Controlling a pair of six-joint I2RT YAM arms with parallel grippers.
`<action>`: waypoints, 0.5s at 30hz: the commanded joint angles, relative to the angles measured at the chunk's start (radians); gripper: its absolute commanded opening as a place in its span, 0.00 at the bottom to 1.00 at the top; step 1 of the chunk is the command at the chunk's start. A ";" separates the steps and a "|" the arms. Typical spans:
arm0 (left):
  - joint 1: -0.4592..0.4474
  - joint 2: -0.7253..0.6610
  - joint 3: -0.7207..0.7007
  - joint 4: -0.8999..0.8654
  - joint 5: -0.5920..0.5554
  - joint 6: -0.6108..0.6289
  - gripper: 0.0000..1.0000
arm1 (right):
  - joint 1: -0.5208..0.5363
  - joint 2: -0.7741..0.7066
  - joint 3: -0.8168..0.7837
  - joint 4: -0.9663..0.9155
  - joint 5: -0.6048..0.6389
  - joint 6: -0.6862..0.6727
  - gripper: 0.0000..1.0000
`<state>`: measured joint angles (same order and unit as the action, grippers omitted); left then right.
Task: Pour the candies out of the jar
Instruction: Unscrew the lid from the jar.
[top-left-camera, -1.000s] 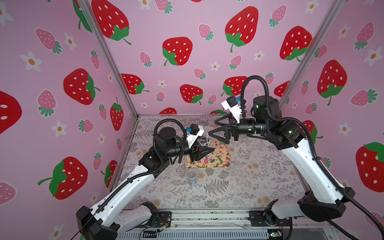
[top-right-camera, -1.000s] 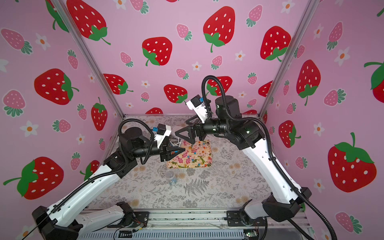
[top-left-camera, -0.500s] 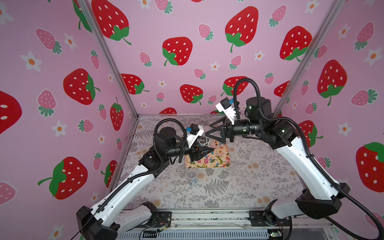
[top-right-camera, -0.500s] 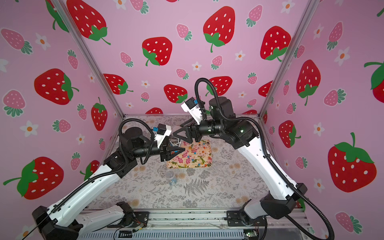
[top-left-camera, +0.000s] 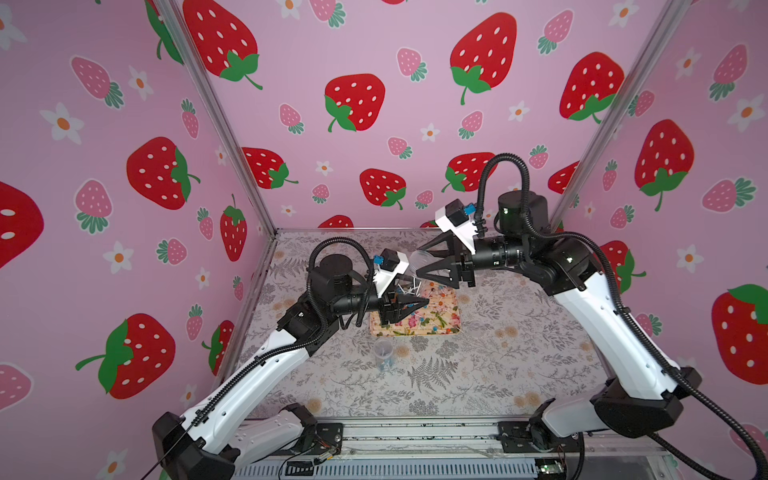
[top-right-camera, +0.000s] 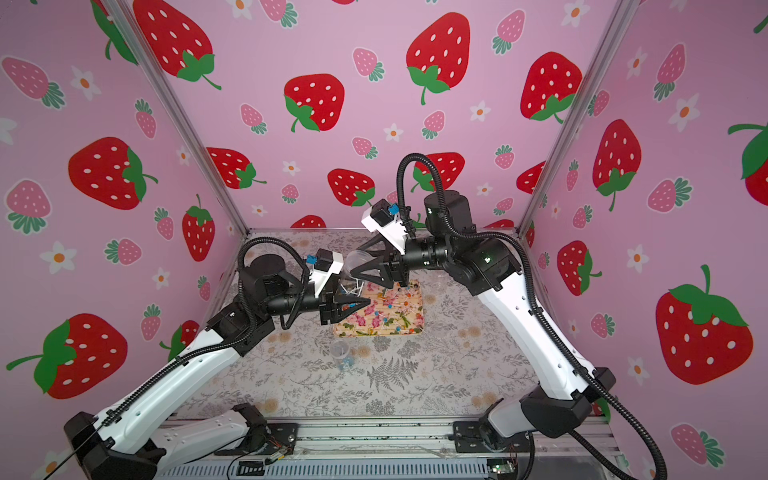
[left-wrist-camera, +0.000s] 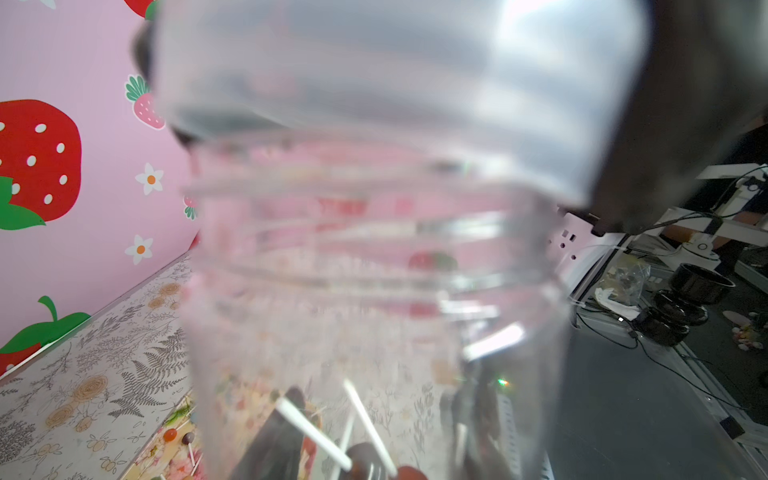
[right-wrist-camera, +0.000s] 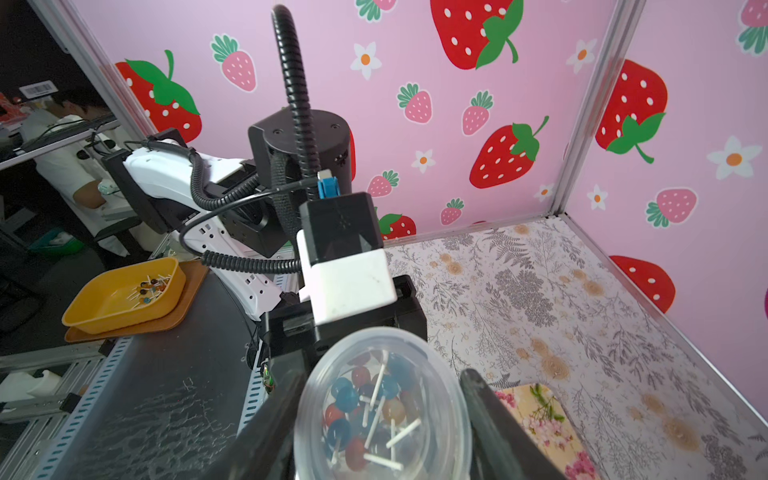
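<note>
Moved: R arm has swung in toward L arm since prev frames. R tool (top-left-camera: 420, 262) now straddles the jar (top-left-camera: 414, 261), jaws narrower than before. L arm unchanged.
R tool: jaws drawn in on one end of jar, one finger (right-wrist-camera: 274, 415) each side. Pads look pressed against its wall in R wrist view.
L tool (top-left-camera: 415, 303): clamped on jar. L wrist view is filled by the blurred clear wall.
Jar: clear plastic, in the air between both tools, about upright, over far-left corner of tray (top-left-camera: 440, 328). Can't tell if mouth or base faces R wrist cam.
Candies in jar (right-wrist-camera: 365, 415): blue, red, orange and dark heads with white sticks, heaped at the end beside L tool.
Candies on tray (top-left-camera: 436, 307): scattered across the floral tray, sticks pointing all ways.
Cup (top-left-camera: 383, 353): small and clear, stands on bench just in front of tray. Blue bits inside, too small to ID.
Yellow tub (right-wrist-camera: 104, 307): outside the cell on a wooden board (right-wrist-camera: 183, 299), a few candies in it.
Edges: bench (top-left-camera: 498, 365) is walled on 3 sides, with metal posts (top-left-camera: 224, 137) in the far corners. Front edge is a rail (top-left-camera: 415, 432).
Open room: bare bench between tray and R wall, and between cup and front rail. Tool tips close together over tray's left end.
</note>
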<state>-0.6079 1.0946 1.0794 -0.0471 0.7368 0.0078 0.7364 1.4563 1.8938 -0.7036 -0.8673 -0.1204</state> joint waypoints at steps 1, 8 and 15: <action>0.002 -0.007 0.048 0.012 0.027 0.008 0.40 | -0.029 0.014 0.057 0.006 -0.141 -0.132 0.58; 0.002 -0.024 0.036 0.007 0.016 0.009 0.40 | -0.063 0.022 0.080 0.003 -0.160 -0.130 0.58; 0.002 -0.046 0.026 0.001 -0.002 0.015 0.40 | -0.072 -0.071 -0.046 0.009 0.009 -0.110 0.58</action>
<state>-0.6079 1.0729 1.0794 -0.0700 0.7368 0.0078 0.6697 1.4368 1.8835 -0.6968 -0.9245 -0.2096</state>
